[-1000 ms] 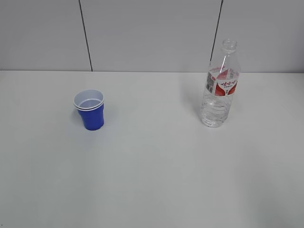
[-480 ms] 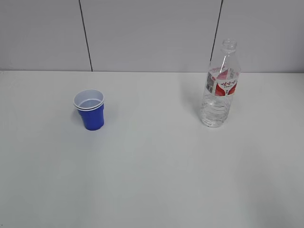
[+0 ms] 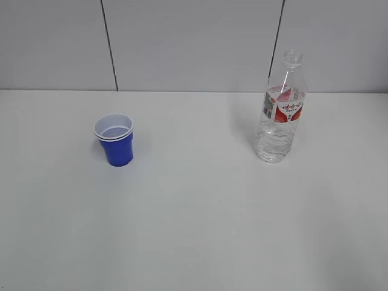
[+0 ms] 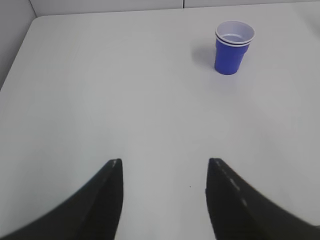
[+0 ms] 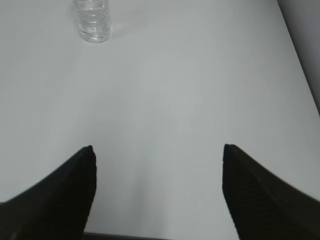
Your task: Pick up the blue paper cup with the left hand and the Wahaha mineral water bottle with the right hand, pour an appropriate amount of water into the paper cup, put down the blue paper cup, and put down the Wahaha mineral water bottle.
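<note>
Left hand [image 4: 162, 167] jaws apart, empty, well short of the blue paper cup [image 3: 115, 140], which stands upright on the table [image 3: 200, 212]. Right hand [image 5: 157, 150] spread wider, empty; Wahaha mineral water bottle [image 3: 280, 115] upright, far ahead, untouched.

We see a broad white table [image 3: 194, 230] with a smooth matte top that fills most of the exterior view. Behind it stands a pale grey wall [image 3: 194, 42] of flat panels, split by two thin dark vertical seams [image 3: 109, 45]. The light is soft and even, and the shadows it casts on the tabletop are faint and blurred.
</note>
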